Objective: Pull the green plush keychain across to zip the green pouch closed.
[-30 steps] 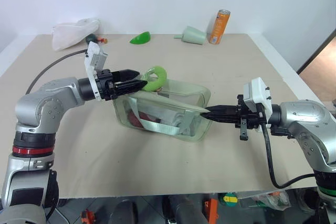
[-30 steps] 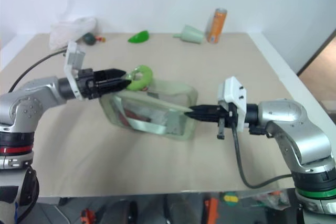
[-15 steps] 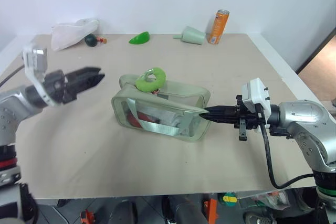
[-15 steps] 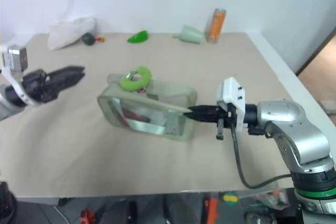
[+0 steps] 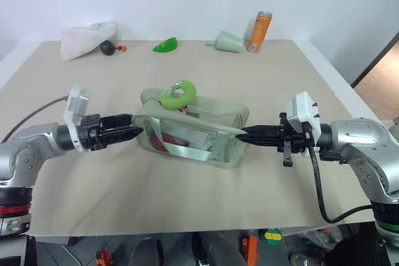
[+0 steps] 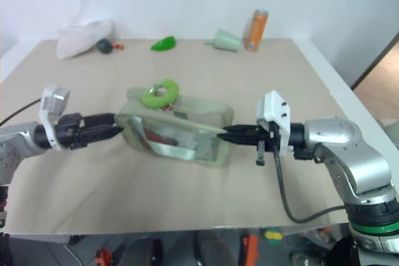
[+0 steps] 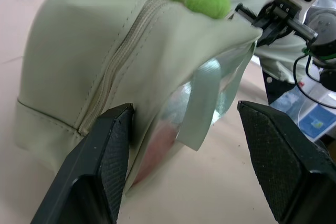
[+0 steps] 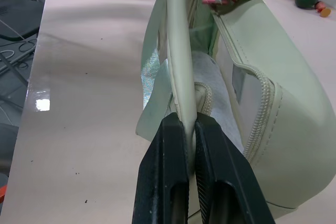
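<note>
My L gripper (image 5: 136, 133) has dropped from the green plush keychain (image 5: 178, 93) to the green pouch (image 5: 190, 130) end, jaws open, one finger touching; R gripper (image 5: 242, 133) stays pinched on pouch edge.

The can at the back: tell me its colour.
Orange can, clearest in the left eye view.

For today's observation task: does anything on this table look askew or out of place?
Mildly. The green pouch sits skewed on the table, its right end pulled taut by the shut right tool. The green plush keychain lies loose on top, while the open left tool straddles the pouch's left end.
</note>
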You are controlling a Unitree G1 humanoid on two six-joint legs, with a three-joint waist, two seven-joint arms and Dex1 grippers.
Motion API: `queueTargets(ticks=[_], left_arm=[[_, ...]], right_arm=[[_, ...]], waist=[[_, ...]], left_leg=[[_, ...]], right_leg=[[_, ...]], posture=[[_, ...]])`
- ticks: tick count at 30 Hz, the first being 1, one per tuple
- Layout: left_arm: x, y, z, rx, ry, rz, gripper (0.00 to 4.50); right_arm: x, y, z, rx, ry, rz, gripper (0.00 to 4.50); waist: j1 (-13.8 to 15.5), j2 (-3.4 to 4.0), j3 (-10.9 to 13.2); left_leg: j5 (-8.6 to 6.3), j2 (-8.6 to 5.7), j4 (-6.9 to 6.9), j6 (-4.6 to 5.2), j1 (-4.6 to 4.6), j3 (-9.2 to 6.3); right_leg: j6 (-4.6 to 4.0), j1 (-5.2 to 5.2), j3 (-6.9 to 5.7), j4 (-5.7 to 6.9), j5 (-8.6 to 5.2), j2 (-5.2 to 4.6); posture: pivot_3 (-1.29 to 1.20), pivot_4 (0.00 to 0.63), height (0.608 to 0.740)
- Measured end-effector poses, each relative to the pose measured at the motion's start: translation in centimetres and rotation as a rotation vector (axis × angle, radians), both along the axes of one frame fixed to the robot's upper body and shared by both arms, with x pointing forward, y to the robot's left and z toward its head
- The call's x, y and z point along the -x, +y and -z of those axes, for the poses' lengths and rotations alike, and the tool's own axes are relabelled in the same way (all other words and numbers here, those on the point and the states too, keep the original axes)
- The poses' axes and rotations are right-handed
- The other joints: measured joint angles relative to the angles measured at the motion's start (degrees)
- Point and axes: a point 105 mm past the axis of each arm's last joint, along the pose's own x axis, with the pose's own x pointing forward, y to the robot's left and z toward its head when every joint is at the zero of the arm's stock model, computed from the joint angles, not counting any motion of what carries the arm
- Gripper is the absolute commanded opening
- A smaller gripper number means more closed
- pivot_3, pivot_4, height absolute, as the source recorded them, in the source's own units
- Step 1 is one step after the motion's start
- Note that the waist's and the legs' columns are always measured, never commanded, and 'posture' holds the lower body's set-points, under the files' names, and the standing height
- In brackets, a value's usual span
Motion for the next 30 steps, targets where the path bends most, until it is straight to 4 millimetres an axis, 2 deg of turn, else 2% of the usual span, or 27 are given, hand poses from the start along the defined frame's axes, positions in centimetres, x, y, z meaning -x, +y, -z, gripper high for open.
queueTargets(ticks=[8, 9, 19, 24, 25, 30], left_arm=[[0.0, 0.0, 0.1, 0.004, 0.02, 0.003, 0.49], [0.1, -0.1, 0.1, 0.006, 0.025, 0.008, 0.05], [1.7, -0.3, -0.8, -0.031, 0.009, 0.03, 0.02], [2.6, -0.4, 0.0, -0.081, -0.021, 0.031, 0.02], [2.8, -0.4, 0.5, -0.097, -0.023, 0.029, 0.0], [3.2, -1.0, 1.4, -0.097, -0.041, 0.047, 0.0]], right_arm=[[0.0, 0.0, 0.0, 0.002, 0.003, 0.002, 0.0], [0.0, 0.0, 0.0, 0.002, 0.003, 0.003, 0.0], [-0.1, -0.1, 0.0, 0.003, 0.003, 0.008, 0.0], [-0.1, -0.2, 0.2, 0.002, 0.026, 0.012, 0.0], [-0.1, -0.1, 0.1, -0.005, 0.044, 0.01, 0.76], [-0.5, 0.4, -0.3, -0.043, 0.068, 0.022, 2.34]], waist=[[0.0, 0.0, 0.0], [0.0, 0.0, 0.0], [0.0, 0.0, 0.0], [0.1, 0.0, 0.0], [0.1, 0.0, 0.0], [0.3, 0.03, 0.0]], left_leg=[[0.0, 0.01, -0.01, 0.0, 0.0, 0.01], [0.0, 0.02, -0.01, 0.0, -0.01, 0.01], [-0.01, 0.04, -0.01, 0.01, -0.04, 0.0], [-0.01, 0.01, -0.02, 0.01, -0.03, 0.0], [-0.01, -0.01, -0.01, 0.01, -0.03, 0.01], [0.02, -0.35, 0.04, 0.05, -0.04, -0.04]], right_leg=[[0.0, 0.0, 0.01, 0.0, 0.0, -0.01], [0.0, -0.01, 0.01, 0.0, 0.0, -0.02], [-0.04, -0.04, 0.01, -0.01, -0.03, -0.03], [-0.06, -0.02, 0.02, -0.01, -0.04, -0.1], [-0.06, -0.02, 0.02, -0.01, -0.04, -0.14], [-0.05, 0.07, 0.11, -0.01, -0.03, -0.39]], posture=[[0.0, 0.15, 0.74], [0.0, 0.15, 0.74], [0.0, 0.15, 0.74], [0.0, 0.15, 0.74], [0.0, 0.15, 0.74], [0.0, 0.15, 0.74]])
